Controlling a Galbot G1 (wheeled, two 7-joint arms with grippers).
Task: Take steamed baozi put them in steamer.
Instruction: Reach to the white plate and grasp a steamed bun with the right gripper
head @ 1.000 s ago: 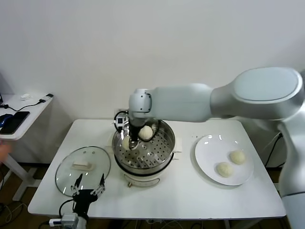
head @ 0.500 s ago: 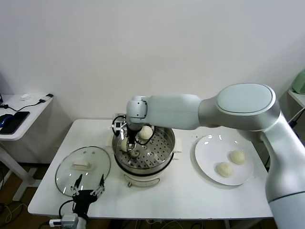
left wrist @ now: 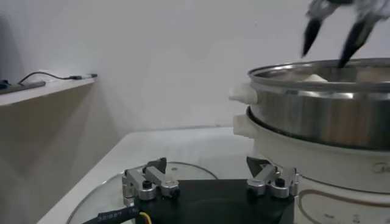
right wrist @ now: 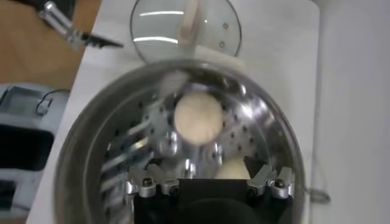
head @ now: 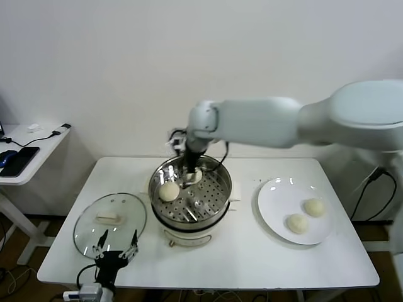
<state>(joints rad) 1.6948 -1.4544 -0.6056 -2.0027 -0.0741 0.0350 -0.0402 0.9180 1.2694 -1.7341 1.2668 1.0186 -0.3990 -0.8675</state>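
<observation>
Now the risk is a clip on the way out — the right gripper [head: 189, 175], fingers spread and holding nothing, hangs at about rim height over the steamer [head: 217, 179], so a sideways pull could knock the rim, with the far baozi [head: 195, 175] below its tips. A second baozi [head: 169, 191] sits apart on the tray; 2 more [head: 313, 207] wait on the white plate [head: 274, 192]. The left gripper [left wrist: 210, 181], open, idles by the glass lid [head: 88, 220].
</observation>
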